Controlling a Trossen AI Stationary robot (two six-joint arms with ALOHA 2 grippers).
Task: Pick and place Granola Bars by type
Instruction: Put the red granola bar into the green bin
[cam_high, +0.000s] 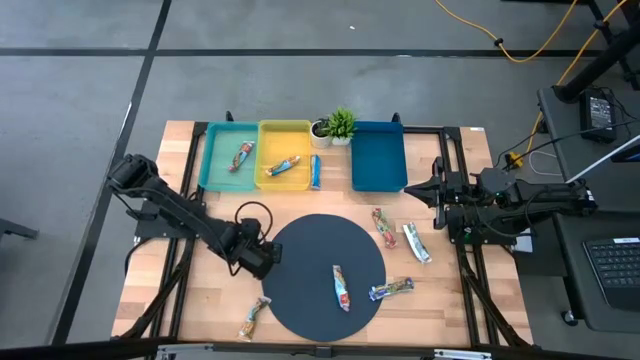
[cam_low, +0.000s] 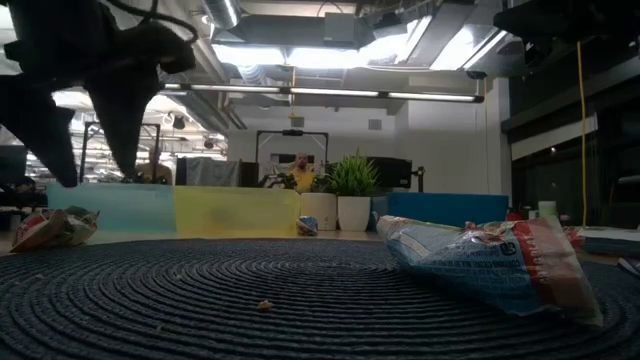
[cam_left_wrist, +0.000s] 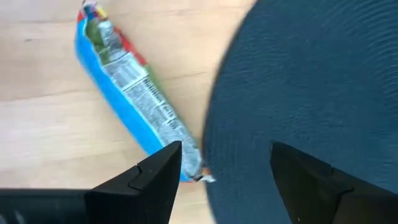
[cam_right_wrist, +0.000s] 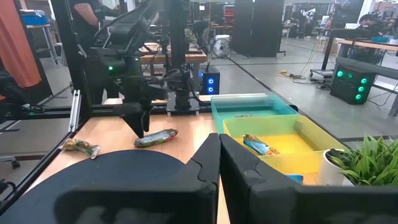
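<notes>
My left gripper (cam_high: 262, 258) hangs open, fingers pointing down, at the left rim of the dark round mat (cam_high: 310, 240). In the left wrist view a blue-wrapped granola bar (cam_left_wrist: 134, 99) lies flat on the wood beside the mat, one end close to my left finger (cam_left_wrist: 158, 171); the right wrist view shows this bar (cam_right_wrist: 155, 137) just below the fingers. Other bars lie on the mat (cam_high: 342, 288), to its right (cam_high: 392, 289), (cam_high: 384, 226), (cam_high: 416, 242), and near the front edge (cam_high: 254, 316). My right gripper (cam_high: 440, 195) waits shut at the right edge.
At the back stand a teal tray (cam_high: 215, 170) with one bar (cam_high: 241, 156), a yellow tray (cam_high: 270, 135) with one bar (cam_high: 283, 166), and a blue tray (cam_high: 378, 155). A further bar (cam_high: 315, 172) lies between the yellow and blue trays. Potted plants stand between them.
</notes>
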